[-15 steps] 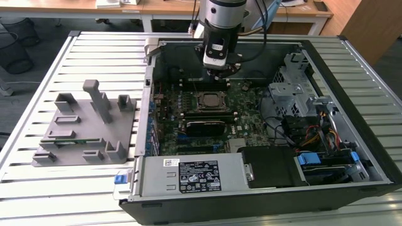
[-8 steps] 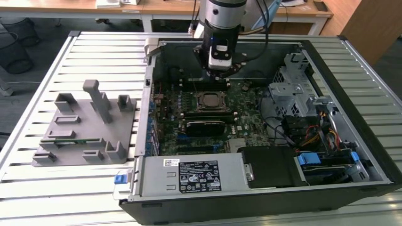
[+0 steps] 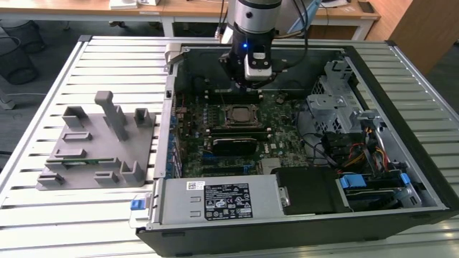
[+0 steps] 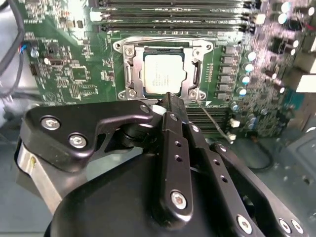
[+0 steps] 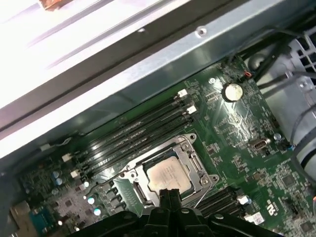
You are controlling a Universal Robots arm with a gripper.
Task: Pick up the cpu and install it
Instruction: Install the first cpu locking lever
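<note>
The cpu [image 4: 164, 73] [image 5: 169, 176] lies flat inside the socket frame [image 4: 163, 66] [image 5: 165, 173] on the motherboard [image 4: 74, 64] [image 5: 237, 133], metal top facing up. It is a near-square chip with no marked long axis; its edges run parallel to the sides of the frame. In both wrist views the top reads as a pale silvery-grey plate with faint print, ringed by the black and bright-metal frame; its underside is hidden. In the exterior view the cpu [image 3: 238, 114] appears as a small pale square at the centre of the board, between two banks of black memory slots [image 3: 233, 98].

The gripper [image 4: 170, 106] [image 5: 169, 193] hangs above the board with its two black fingers [image 4: 174, 148] pressed together, nothing between them. Their tips lie just beside the near edge of the cpu as seen from the wrist, apart from it and raised above it. In the exterior view the gripper [image 3: 252, 81] stands over the slot bank toward the far wall of the open computer case [image 3: 401, 107].

On the slatted table [image 3: 64, 215], at the exterior view's left and close beside the case, sits a grey plastic fixture [image 3: 97, 156] with a green memory stick [image 3: 80, 161] lying in it.
</note>
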